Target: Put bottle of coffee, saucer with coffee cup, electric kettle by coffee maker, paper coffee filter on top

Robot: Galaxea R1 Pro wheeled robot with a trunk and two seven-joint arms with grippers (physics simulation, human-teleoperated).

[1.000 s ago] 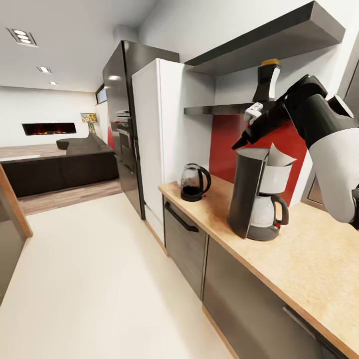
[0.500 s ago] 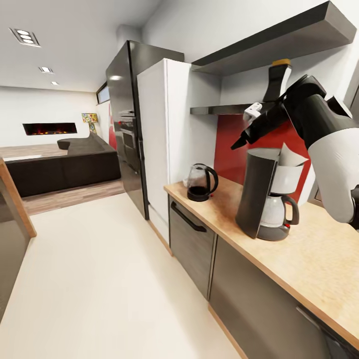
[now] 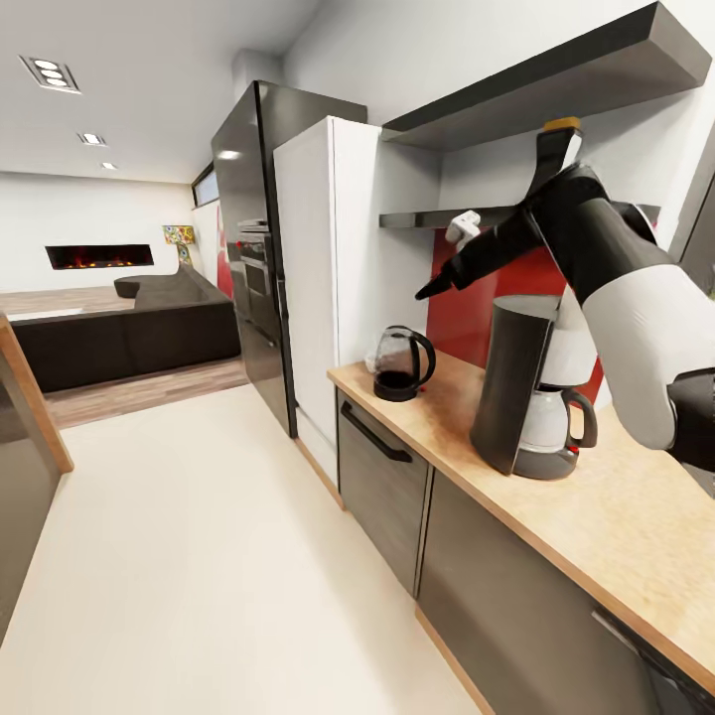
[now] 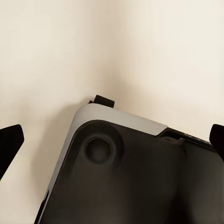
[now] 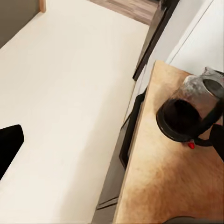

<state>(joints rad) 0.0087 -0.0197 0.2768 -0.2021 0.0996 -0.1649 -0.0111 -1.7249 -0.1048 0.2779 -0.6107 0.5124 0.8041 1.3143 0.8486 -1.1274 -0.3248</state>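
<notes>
The coffee maker (image 3: 526,392) stands on the countertop (image 3: 616,506), its top partly behind my right forearm. The paper coffee filter is hidden behind that forearm. The electric kettle (image 3: 401,363) sits near the counter's far end (image 5: 189,114). The bottle of coffee (image 3: 559,141) stands on the black kitchen shelf (image 3: 437,217), half covered by my arm. My right gripper (image 3: 435,290) hangs in the air above the kettle and short of the shelf, open and empty (image 5: 112,142). My left gripper (image 4: 112,142) is open over the robot's base. The saucer and the coffee cup are out of view.
A thick grey slab shelf (image 3: 556,84) runs above the black one. A white fridge (image 3: 333,268) and a tall black oven unit (image 3: 243,248) close off the counter's far end. Cream floor (image 3: 179,556) lies open to the left; a dark sofa (image 3: 129,328) sits far back.
The camera shifted slightly at first. My right arm has swung left, away from above the coffee maker toward the kettle, and now covers the paper filter that showed before.
</notes>
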